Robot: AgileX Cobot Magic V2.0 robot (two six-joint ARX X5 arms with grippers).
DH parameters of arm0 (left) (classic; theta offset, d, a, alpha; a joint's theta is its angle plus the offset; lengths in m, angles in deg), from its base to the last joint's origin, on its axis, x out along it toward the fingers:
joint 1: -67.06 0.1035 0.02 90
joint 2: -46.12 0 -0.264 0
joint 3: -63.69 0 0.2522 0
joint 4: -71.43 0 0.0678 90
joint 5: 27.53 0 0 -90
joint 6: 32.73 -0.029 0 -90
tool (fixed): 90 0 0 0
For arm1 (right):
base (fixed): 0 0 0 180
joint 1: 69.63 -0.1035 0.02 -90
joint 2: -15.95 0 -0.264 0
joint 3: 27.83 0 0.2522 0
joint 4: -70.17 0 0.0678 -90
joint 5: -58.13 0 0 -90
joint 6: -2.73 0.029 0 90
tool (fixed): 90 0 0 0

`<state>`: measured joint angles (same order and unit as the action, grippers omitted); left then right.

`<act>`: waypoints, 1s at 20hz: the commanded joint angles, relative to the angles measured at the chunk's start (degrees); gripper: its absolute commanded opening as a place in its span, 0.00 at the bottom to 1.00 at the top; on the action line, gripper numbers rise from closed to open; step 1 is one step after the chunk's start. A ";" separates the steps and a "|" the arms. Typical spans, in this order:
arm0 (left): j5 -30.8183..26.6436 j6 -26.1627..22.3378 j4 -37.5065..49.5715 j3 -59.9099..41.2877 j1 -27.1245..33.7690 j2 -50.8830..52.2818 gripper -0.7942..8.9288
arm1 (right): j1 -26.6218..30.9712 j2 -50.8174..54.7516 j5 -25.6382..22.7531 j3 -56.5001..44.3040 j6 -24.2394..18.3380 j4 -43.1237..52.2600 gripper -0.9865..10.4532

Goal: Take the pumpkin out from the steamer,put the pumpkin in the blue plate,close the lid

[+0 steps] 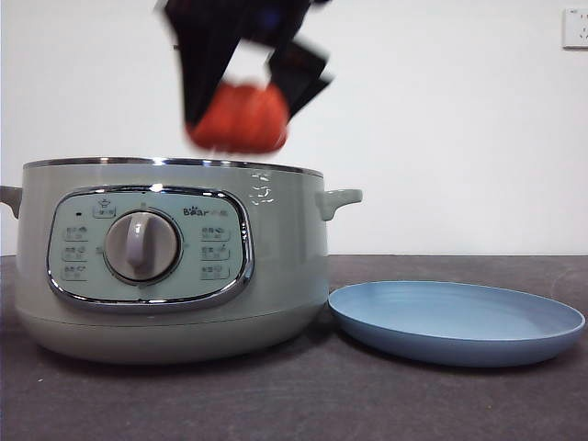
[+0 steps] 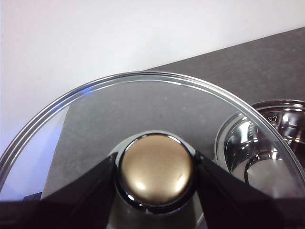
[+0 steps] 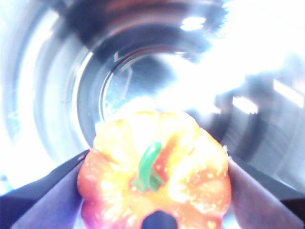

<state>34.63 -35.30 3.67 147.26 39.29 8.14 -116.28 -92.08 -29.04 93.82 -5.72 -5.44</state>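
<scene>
Gripping blurred pumpkin [image 1: 241,118] above steamer [image 1: 276,276], right pincer [image 1: 248,101] top cut off

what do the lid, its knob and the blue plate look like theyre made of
The lid looks like clear glass with a chrome rim: the dark table shows through it. Its knob, clamped by the left gripper, looks like glossy metal or plated plastic, judging by its bright highlights. The blue plate has an even matte finish, likely plastic or matte ceramic.

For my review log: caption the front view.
Right pincer holds the pumpkin above the open steamer, beside the blue plate.
</scene>
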 commanded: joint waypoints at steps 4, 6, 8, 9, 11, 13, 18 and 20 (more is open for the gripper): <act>0.85 -0.44 3.85 0.79 -0.02 -1.25 0.07 | 5.99 12.96 -0.46 -0.63 5.68 -12.48 0.08; 2.89 -0.39 4.76 0.79 -0.02 -1.99 0.07 | 7.69 17.00 -1.77 -3.65 7.10 -13.25 0.08; 2.97 -0.39 5.49 0.79 -0.02 -2.25 0.07 | 8.44 20.83 -5.20 -8.61 9.57 -11.69 0.08; 3.74 -0.39 5.90 0.79 -0.02 -2.56 0.07 | 8.46 22.69 -6.32 -11.87 10.54 -9.92 0.08; 6.91 -0.11 6.67 0.79 -0.02 -2.56 0.07 | 8.79 27.26 -8.09 -19.80 11.76 -4.81 0.08; 7.48 -0.04 8.35 0.79 -0.02 -3.56 0.07 | 8.85 31.21 -10.05 -28.79 13.29 1.84 0.08; 10.38 -0.02 9.88 0.79 -0.04 -5.70 0.07 | 11.58 33.03 -10.64 -47.91 13.64 20.13 0.08; 10.58 -0.02 9.81 0.79 -0.04 -7.13 0.07 | 13.27 30.84 -10.34 -52.63 13.53 27.65 0.08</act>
<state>45.45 -35.23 10.62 147.26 39.25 0.49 -103.19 -60.87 -39.40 42.00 7.29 20.42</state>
